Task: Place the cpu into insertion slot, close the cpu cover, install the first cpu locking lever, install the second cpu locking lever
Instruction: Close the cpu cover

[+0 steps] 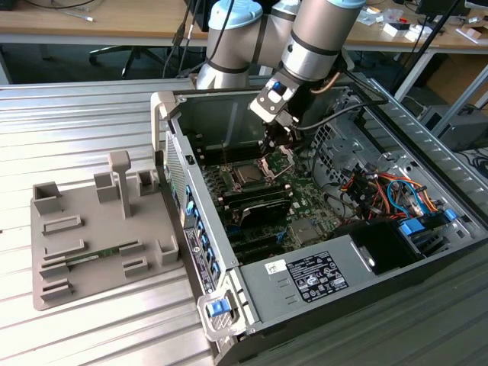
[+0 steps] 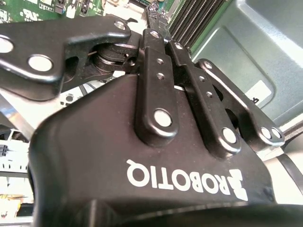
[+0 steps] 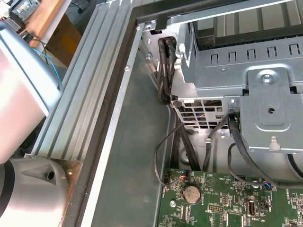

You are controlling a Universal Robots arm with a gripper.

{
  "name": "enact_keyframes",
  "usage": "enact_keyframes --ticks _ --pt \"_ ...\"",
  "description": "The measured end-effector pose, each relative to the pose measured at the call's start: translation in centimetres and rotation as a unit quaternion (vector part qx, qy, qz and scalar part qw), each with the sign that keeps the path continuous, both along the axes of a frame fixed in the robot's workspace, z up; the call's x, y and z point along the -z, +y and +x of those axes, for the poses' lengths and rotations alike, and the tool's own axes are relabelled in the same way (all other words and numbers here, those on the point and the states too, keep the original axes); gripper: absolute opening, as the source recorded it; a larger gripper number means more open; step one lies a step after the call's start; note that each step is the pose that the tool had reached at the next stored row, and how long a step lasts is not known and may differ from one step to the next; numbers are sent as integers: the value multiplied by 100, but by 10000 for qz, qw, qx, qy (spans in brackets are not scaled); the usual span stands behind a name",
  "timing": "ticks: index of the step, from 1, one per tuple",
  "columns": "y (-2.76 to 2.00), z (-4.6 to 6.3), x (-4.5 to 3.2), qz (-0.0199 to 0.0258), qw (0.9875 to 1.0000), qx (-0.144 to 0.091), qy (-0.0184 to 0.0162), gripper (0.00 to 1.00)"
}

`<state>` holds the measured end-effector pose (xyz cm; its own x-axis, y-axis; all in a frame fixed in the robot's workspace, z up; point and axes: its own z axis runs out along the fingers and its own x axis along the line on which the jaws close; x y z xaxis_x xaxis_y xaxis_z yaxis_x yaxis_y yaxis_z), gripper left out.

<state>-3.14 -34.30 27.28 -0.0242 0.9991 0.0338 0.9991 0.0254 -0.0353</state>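
Note:
In the exterior view my gripper (image 1: 276, 145) reaches down into the open computer case, just above the green circuit board (image 1: 305, 192). The cpu cover (image 1: 280, 158), a silver frame, stands tilted up right under the fingertips; I cannot tell whether they touch it. Beside it, toward the exterior view's left, lies the insertion slot (image 1: 245, 174), a dark square with a silver rim and a grey square inside that may be the cpu. In the second wrist view the black finger links meet at the gripper (image 2: 152, 15), so it looks shut. The locking levers are too small to make out.
A grey fixture tray (image 1: 53, 252) lies on the ribbed metal table left of the case. Orange and black cables (image 1: 381, 191), a power supply (image 1: 320, 274) and a metal drive cage (image 3: 270, 104) crowd the case interior. Long memory slots (image 2: 194, 19) run beside the gripper.

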Motion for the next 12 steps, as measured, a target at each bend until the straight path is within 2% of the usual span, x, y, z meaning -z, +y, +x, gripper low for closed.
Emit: enact_keyframes --ticks 5,12 --pt "0 106 0 -1 10000 0 49 10" --pt "0 156 0 0 10000 0 67 10"
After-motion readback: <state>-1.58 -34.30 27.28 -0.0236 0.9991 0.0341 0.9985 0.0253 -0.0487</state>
